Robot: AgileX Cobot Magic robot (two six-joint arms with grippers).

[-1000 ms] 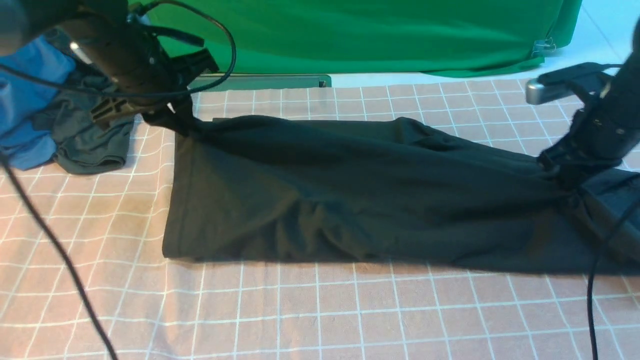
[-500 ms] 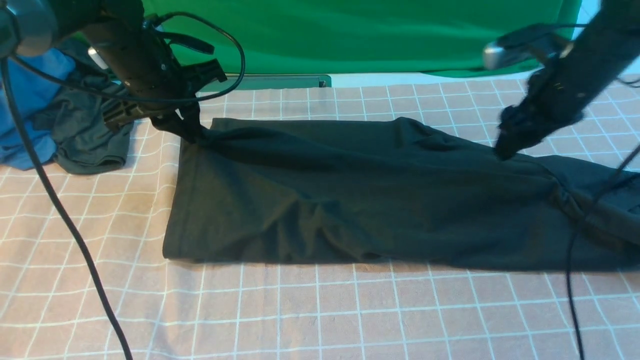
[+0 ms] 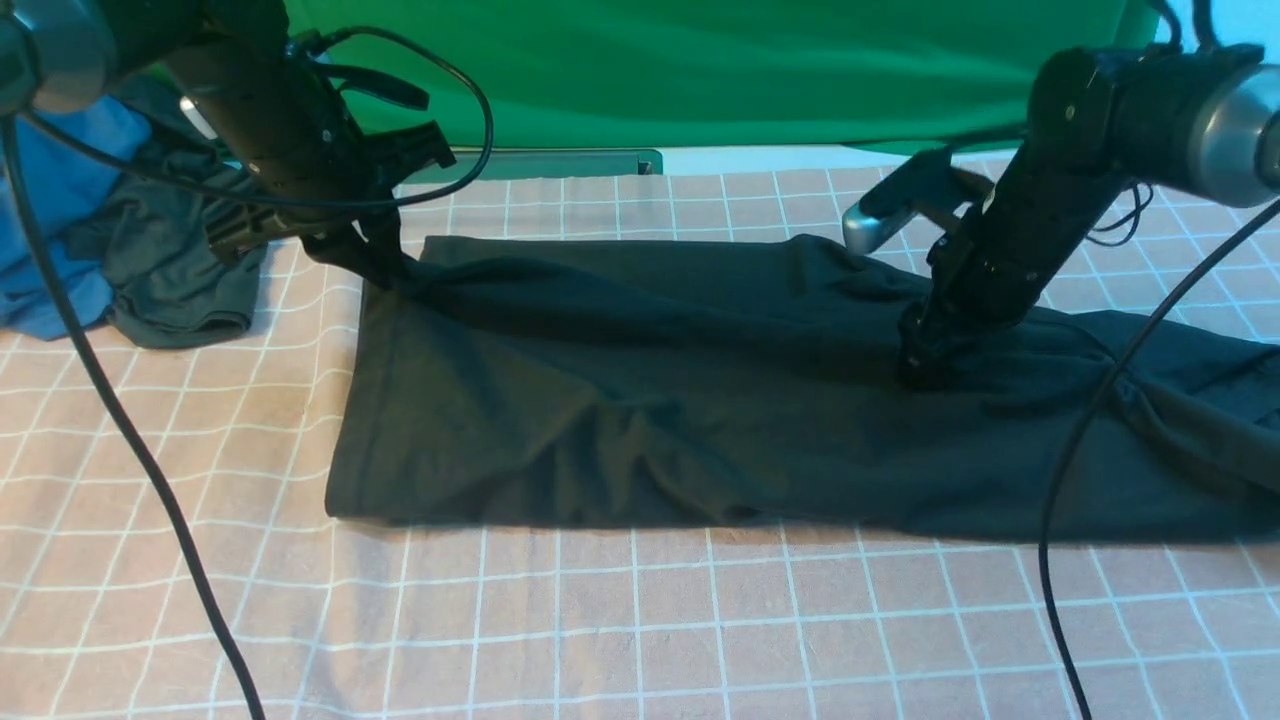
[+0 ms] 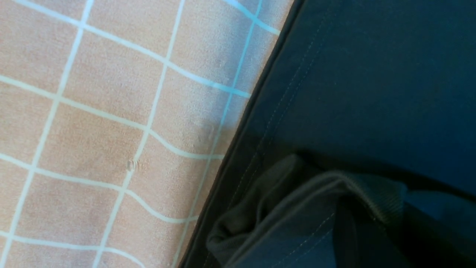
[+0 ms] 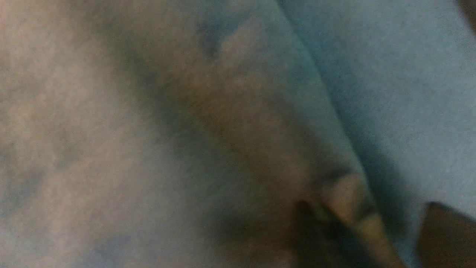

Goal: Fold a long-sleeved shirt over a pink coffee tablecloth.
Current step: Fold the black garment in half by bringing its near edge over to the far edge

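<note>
Spread across the whole front view: pink coffee tablecloth (image 3: pixel 640 620) with a white grid, green backdrop (image 3: pixel 750 70) behind at 12 o'clock. Black long-sleeved shirt (image 3: pixel 650 400) laid wrinkled across the middle of the cloth, from 9 o'clock out past 3 o'clock. At its 10 o'clock corner, left gripper (image 3: pixel 378 262), jaws clamped on the hem, fabric bunched there. Toward 2 o'clock, right gripper (image 3: pixel 922 368) tip-down on the shirt, jaws apart, fingertips (image 5: pixel 310 227) either side of a ridge of cloth. Far out at 9 o'clock, blue cloth (image 3: pixel 50 200) and dark grey garment (image 3: pixel 170 280) heaped together, apart from the shirt.
</note>
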